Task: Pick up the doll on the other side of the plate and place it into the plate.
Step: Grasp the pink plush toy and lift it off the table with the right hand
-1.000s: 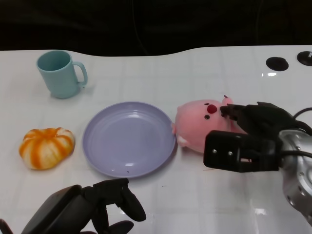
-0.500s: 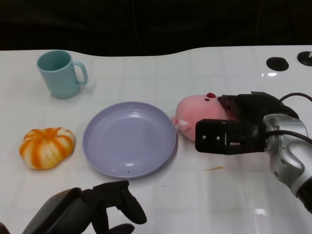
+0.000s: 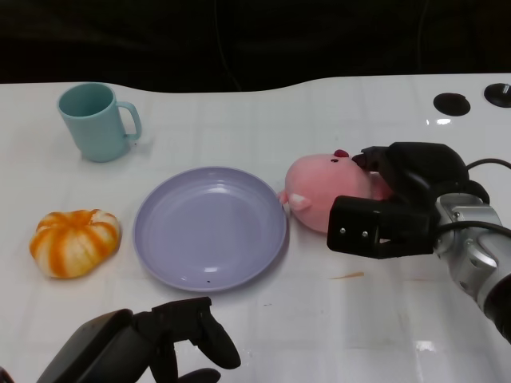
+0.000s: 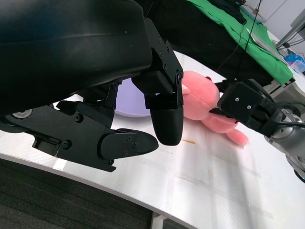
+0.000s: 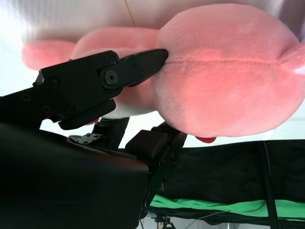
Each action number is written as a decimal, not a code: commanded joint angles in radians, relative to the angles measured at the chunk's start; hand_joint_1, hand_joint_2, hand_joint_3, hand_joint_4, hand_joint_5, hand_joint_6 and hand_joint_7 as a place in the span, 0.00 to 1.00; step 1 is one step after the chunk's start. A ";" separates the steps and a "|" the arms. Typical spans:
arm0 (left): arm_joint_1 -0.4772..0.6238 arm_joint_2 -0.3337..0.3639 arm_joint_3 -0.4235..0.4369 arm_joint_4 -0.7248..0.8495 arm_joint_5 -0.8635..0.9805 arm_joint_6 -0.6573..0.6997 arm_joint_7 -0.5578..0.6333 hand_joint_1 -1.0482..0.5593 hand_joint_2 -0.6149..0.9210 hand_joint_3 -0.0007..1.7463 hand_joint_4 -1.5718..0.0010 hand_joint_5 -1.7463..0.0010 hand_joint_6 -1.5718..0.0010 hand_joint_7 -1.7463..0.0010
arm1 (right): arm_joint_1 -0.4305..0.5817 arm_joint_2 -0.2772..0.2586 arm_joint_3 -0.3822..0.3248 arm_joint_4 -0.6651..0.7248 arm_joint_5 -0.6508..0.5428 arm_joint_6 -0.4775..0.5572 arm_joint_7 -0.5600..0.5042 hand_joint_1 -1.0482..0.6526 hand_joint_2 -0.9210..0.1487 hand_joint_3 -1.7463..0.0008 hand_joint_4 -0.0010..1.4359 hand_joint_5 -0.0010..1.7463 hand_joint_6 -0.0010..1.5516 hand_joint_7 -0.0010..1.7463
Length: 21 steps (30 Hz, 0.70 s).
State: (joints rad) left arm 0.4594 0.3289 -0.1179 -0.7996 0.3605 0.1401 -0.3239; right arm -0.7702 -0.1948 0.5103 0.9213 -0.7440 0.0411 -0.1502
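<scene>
The right robot hand [image 3: 383, 209] is grasping the doll [image 3: 323, 190], which is lying on the tabletop [image 3: 263, 120] just at 3 o'clock of the plate [image 3: 209, 227], its long axis running toward it; the left robot hand [image 3: 172, 339], nearer the plate's 6 o'clock, is hanging released

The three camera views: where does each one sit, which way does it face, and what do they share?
Head view: from above, facing down over the table; shows the plate, both hands and the pink doll.
Left wrist view: behind the left hand, facing across the table to the doll.
Right wrist view: behind the right hand, fingers against the doll.
Shared: all three show the doll.
</scene>
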 commanded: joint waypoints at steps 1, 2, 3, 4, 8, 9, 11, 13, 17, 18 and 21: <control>0.006 0.005 -0.003 -0.020 0.015 0.007 -0.001 0.50 0.99 0.24 0.62 0.01 0.58 0.40 | -0.001 0.010 0.048 0.062 -0.024 -0.002 0.038 0.41 0.00 0.92 0.57 0.81 0.68 0.01; 0.006 0.004 -0.005 -0.022 0.019 0.007 -0.001 0.50 0.99 0.24 0.62 0.01 0.58 0.40 | -0.009 0.012 0.060 0.074 -0.031 0.003 0.054 0.41 0.00 0.91 0.57 0.81 0.68 0.01; 0.006 0.003 -0.006 -0.023 0.022 0.007 -0.001 0.50 0.99 0.24 0.62 0.00 0.58 0.40 | -0.016 0.015 0.070 0.085 -0.034 0.011 0.067 0.40 0.00 0.90 0.57 0.70 0.67 0.01; 0.006 0.002 -0.007 -0.023 0.025 0.007 0.000 0.50 1.00 0.24 0.62 0.00 0.58 0.40 | -0.022 0.018 0.077 0.094 -0.034 0.016 0.076 0.39 0.00 0.89 0.59 0.60 0.66 0.00; 0.004 -0.004 -0.007 -0.025 0.022 0.015 -0.003 0.50 1.00 0.24 0.61 0.00 0.58 0.40 | -0.029 0.020 0.090 0.106 -0.036 0.035 0.082 0.38 0.00 0.86 0.59 0.61 0.65 0.00; 0.003 -0.003 -0.006 -0.023 0.022 0.012 -0.003 0.50 1.00 0.24 0.61 0.00 0.58 0.39 | -0.029 0.019 0.087 0.106 -0.030 0.035 0.076 0.38 0.00 0.86 0.58 0.66 0.65 0.00; 0.001 -0.001 -0.003 -0.018 0.020 0.006 -0.004 0.50 1.00 0.24 0.61 0.00 0.58 0.39 | -0.026 0.018 0.076 0.105 -0.017 0.029 0.056 0.40 0.00 0.88 0.57 0.80 0.68 0.01; 0.000 -0.001 -0.001 -0.018 0.018 0.008 -0.005 0.51 1.00 0.24 0.61 0.00 0.58 0.39 | -0.020 0.018 0.054 0.101 0.002 0.027 0.025 0.41 0.00 0.91 0.57 0.95 0.75 0.05; -0.001 0.000 0.003 -0.020 0.013 0.014 -0.009 0.51 1.00 0.24 0.62 0.01 0.58 0.39 | -0.004 0.010 0.015 0.066 0.038 0.027 -0.011 0.42 0.00 0.87 0.58 1.00 0.75 0.19; -0.001 0.000 0.005 -0.019 0.012 0.012 -0.009 0.51 1.00 0.24 0.62 0.01 0.58 0.39 | 0.003 0.004 0.004 0.054 0.048 0.016 -0.019 0.43 0.00 0.86 0.58 1.00 0.66 0.36; -0.001 0.001 0.008 -0.013 0.009 0.005 -0.007 0.51 1.00 0.24 0.62 0.02 0.58 0.40 | 0.016 -0.005 -0.026 0.026 0.075 0.013 -0.026 0.44 0.00 0.84 0.57 1.00 0.62 0.40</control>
State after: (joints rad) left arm 0.4585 0.3197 -0.1174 -0.8047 0.3774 0.1469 -0.3243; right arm -0.7879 -0.1829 0.4943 0.9525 -0.6805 0.0518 -0.1885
